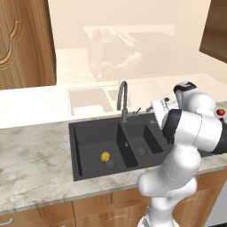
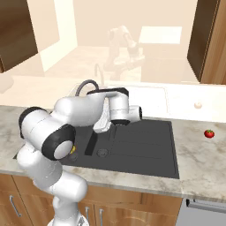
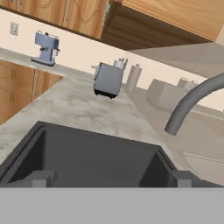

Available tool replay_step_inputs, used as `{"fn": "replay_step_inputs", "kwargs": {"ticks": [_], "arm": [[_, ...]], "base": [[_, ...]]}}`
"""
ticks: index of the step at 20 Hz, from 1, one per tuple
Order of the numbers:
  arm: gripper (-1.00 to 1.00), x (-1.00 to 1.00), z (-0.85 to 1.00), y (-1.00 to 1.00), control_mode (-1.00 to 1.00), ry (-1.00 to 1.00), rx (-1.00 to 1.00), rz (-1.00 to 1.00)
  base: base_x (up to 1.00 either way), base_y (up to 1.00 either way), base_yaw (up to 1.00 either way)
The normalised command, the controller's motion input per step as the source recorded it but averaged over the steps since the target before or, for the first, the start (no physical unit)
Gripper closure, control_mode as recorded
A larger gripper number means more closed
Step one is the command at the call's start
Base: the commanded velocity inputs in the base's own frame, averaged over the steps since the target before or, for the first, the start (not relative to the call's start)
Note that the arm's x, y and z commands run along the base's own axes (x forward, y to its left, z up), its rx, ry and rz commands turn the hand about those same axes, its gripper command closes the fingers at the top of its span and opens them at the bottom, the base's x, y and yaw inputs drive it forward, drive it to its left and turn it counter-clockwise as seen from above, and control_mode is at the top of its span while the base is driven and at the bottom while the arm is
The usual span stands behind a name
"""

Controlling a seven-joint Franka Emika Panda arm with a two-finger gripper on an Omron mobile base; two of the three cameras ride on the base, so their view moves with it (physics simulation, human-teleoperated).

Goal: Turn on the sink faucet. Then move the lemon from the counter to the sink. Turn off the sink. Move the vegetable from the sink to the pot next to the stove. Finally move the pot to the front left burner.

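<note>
The black sink lies in the pale counter. A yellow lemon rests in the left basin, beside the drain. Behind the divider stands the dark gooseneck sink faucet, whose small lever points right. My gripper hovers over the right basin, just right of the faucet and level with its base, facing left. In the hand view the gripper is open: both fingertips stand wide apart with nothing between them. The faucet spout arches in from the right.
A small red tomato sits on the counter to the right of the ribbed drainboard. Far down the counter to the left are a grey toaster and a coffee machine. A wooden cabinet rises at the left.
</note>
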Motion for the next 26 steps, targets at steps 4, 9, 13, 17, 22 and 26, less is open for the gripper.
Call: {"fn": "replay_step_inputs", "kwargs": {"ticks": [4, 9, 13, 17, 22, 26], "arm": [[-1.0, -0.59, 0.17, 0.43, -1.0, 0.06, -0.07, -0.02], [-1.0, -0.51, 0.13, 0.48, -1.0, 0.09, -0.09, -0.03], [-1.0, -0.41, 0.06, 0.57, -1.0, 0.12, -0.11, -0.06], [-1.0, -0.33, 0.03, 0.62, -1.0, 0.14, -0.12, -0.1], [-1.0, -0.21, 0.0, 0.64, -1.0, 0.17, -0.13, -0.14], [-1.0, -0.08, 0.0, 0.62, -1.0, 0.2, -0.13, -0.15]], "base": [[0.0, 0.0, 0.0], [0.0, 0.0, 0.0], [0.0, 0.0, 0.0], [0.0, 0.0, 0.0], [0.0, 0.0, 0.0], [0.0, 0.0, 0.0]]}}
